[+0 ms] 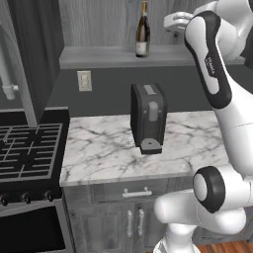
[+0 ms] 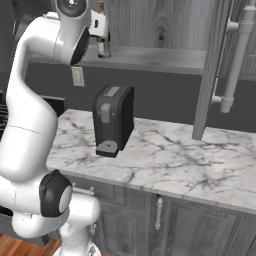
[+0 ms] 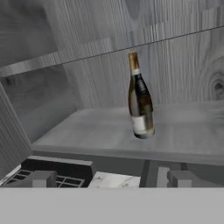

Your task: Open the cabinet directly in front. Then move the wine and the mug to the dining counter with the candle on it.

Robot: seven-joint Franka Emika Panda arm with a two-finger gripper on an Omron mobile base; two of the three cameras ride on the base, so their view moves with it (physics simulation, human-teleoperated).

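Nearest the base, the lower drawer cabinets sit under the marble worktop, with the black stove to the left. On the worktop stands the black coffee machine, upright, near the middle of the slab. Behind it a pale wall outlet sits on the dark backsplash.

Above, the grey wood-grain cabinet stands open — its right door is swung out toward the base, long silver bar handle facing sideways.

The gripper is raised to shelf height in front of the open cabinet, its jaws spread wide and holding nothing; one finger tip shows well apart from the other. It is short of the shelf edge, not touching anything.

Farther in, the wine bottle stands upright on the lower shelf — dark glass, gold top, pale label — roughly midway between the shelf's front edge and the back panel.
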